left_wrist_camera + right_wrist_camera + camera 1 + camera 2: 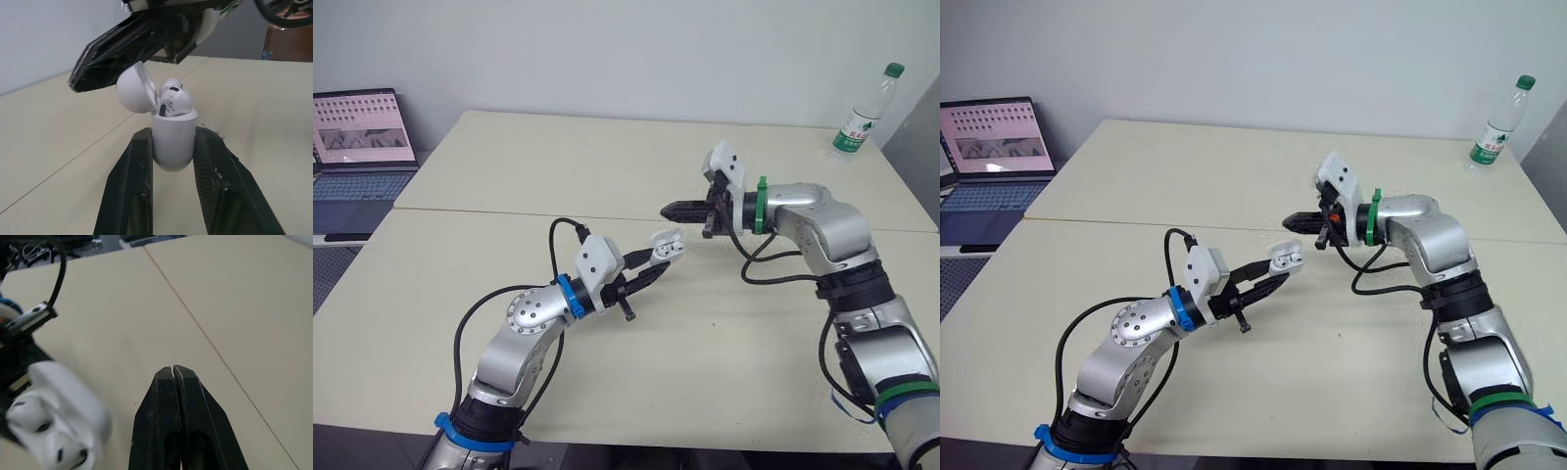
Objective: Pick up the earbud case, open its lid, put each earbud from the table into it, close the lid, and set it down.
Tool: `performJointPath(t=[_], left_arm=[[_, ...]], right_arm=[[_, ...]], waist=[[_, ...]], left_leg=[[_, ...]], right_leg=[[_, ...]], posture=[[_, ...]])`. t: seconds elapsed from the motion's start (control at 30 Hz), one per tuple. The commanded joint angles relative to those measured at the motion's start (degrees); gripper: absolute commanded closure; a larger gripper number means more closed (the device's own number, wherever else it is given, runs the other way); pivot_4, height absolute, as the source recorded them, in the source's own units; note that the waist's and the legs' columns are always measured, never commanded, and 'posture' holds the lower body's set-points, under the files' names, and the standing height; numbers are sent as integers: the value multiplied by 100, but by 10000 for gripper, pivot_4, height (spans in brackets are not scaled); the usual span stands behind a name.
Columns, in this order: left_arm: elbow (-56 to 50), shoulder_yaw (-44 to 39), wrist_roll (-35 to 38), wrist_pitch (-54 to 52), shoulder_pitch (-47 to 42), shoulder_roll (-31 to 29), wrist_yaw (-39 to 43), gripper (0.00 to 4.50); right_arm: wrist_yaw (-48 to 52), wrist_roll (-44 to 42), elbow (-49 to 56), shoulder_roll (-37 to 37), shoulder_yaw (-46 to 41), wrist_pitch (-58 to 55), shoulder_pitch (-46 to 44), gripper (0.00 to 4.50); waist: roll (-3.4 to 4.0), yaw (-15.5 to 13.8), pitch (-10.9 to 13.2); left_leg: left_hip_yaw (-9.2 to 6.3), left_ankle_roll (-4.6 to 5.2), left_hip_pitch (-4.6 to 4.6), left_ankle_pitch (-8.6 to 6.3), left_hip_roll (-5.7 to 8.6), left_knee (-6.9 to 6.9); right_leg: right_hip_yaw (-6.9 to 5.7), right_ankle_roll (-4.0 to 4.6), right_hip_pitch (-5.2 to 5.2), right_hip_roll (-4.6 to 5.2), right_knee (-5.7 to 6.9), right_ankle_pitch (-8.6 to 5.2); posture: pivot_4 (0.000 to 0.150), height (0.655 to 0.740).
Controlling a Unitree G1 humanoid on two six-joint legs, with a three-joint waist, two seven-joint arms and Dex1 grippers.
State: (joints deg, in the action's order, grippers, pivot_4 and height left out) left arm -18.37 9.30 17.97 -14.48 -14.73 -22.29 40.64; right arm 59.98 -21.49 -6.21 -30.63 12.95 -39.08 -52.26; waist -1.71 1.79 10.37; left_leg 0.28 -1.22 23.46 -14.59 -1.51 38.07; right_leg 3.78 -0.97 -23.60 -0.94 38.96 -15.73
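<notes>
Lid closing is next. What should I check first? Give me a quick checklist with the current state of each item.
1. Grip on the earbud case: ok, the left hand pinches its body between both fingers, upright.
2. Position of the lid: ok, open and hinged back.
3. Both earbuds in the case: ok, two sit in it.
4. Both seated deep enough to shut over: cannot tell.
5. The right hand free to push: ok, shut, empty and close to the lid.
</notes>
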Motion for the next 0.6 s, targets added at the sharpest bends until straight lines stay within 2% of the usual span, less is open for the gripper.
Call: performJointPath(t=[0.03,0.5,0.6], left_arm=[[-194,-78,11,80,-3,4,-32,37162],[-170,-280,176,-80,-44,57,-90,37162],[-290,-345,400,-330,81,-57,52,37162]], right_arm=[[244,-85,627,-191,22,-124,107,44664],[265,3,1300,-545,-78,-115,642,44664],[89,-151,1334,-593,-504,-84,887,44664]], waist=[[0,0,0],[0,-3,0],[0,-4,0]], left_leg=[[0,0,0,0,0,0],[-1,0,-1,0,0,3],[-3,0,-1,0,0,3]], right_leg=[[0,0,0,0,0,0],[-2,0,2,0,1,0],[-3,0,3,-1,1,0]], posture=[[1500,7400],[1500,7400],[1500,7400]])
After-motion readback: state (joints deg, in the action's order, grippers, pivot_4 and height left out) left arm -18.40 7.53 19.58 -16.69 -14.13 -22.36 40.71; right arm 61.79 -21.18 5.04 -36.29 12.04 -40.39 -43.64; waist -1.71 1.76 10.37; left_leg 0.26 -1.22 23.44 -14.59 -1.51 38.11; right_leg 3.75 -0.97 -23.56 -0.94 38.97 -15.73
